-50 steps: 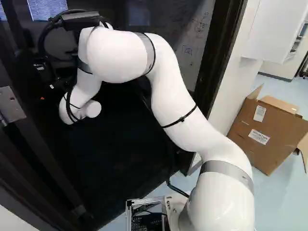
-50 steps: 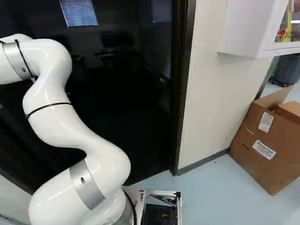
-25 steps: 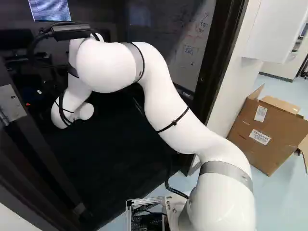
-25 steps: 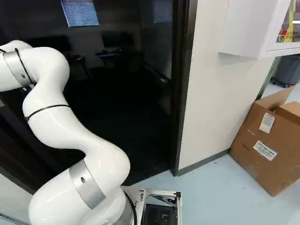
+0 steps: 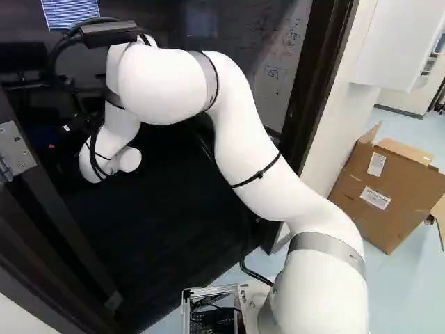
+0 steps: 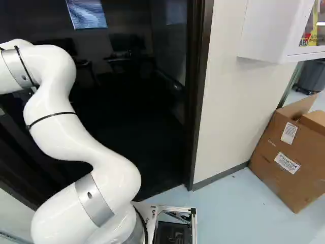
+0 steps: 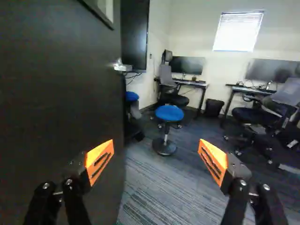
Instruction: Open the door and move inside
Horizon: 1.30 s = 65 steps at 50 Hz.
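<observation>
In the left base view my gripper (image 5: 64, 132) is a dark shape beyond the white wrist, hard to make out against the dark room. The wrist view shows the gripper (image 7: 156, 161) open, its orange-padded fingers wide apart with nothing between them. The dark door (image 7: 61, 108) stands swung inward close beside one finger, no contact visible. Its silver handle (image 7: 123, 67) is farther ahead, near the door's far edge. A metal hinge (image 5: 15, 149) shows at the left of the left base view. Carpet (image 7: 161, 187) lies in the open doorway.
A dark door frame (image 6: 199, 91) and pale wall stand to the right. Inside are a blue stool (image 7: 169, 113), office chairs (image 7: 267, 112), desks with monitors and a bin (image 7: 214, 108). Outside, a cardboard box (image 6: 289, 157) rests below a white wall cabinet (image 6: 269, 30).
In the left base view the arm's upper part and wrist first shifted left and down, then slightly back right and up. More of the room, including a monitor, now shows left of the arm.
</observation>
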{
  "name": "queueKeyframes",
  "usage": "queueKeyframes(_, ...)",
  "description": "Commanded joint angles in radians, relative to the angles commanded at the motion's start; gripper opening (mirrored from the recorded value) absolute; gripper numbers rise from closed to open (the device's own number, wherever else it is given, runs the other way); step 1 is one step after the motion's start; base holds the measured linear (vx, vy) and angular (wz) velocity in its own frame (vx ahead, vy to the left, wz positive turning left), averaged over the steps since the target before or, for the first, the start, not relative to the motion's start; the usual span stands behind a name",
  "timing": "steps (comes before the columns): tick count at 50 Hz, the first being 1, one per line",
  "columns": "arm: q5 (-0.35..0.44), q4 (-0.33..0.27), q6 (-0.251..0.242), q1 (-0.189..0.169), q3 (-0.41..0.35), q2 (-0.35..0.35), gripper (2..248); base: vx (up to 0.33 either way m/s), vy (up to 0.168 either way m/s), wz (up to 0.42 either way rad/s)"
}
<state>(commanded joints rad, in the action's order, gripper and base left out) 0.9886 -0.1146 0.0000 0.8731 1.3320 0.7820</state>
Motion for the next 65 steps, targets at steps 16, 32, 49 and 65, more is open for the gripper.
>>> queueKeyframes(16, 0.000, 0.069, 0.000, -0.025, -0.082, -0.058, 247, 0.000, 0.000, 0.000)
queueKeyframes(32, 0.000, 0.138, 0.000, -0.053, -0.156, -0.111, 247, 0.000, 0.000, 0.000)
queueKeyframes(49, 0.000, 0.199, 0.000, -0.082, -0.233, -0.168, 247, 0.000, 0.000, 0.000)
queueKeyframes(65, 0.000, 0.241, 0.000, -0.111, -0.301, -0.219, 247, 0.000, 0.000, 0.000)
